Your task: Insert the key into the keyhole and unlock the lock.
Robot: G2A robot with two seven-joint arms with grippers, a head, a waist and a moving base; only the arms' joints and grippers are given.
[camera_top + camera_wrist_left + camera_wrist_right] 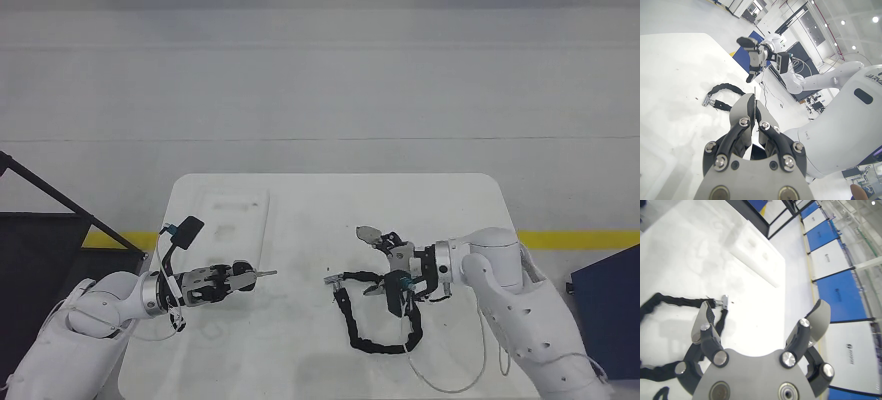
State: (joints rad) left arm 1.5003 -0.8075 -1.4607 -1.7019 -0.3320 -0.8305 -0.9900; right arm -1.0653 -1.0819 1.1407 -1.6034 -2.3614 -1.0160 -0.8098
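Key (264,272), clamped in the left hand (243,274), points lengthwise toward the lock (336,281); right hand (372,262), spread wide, sits just beside the lock.

Most of the key (754,92) is hidden, pinched between the fingers of the left tool (752,100), so just its thin blade pokes out. The keyhole in the lock (705,101) is too small to make out. The left tool covers one stretch of the lock's black chain (725,87). In the right wrist view that chain is blurred and cut off by the picture's edge.
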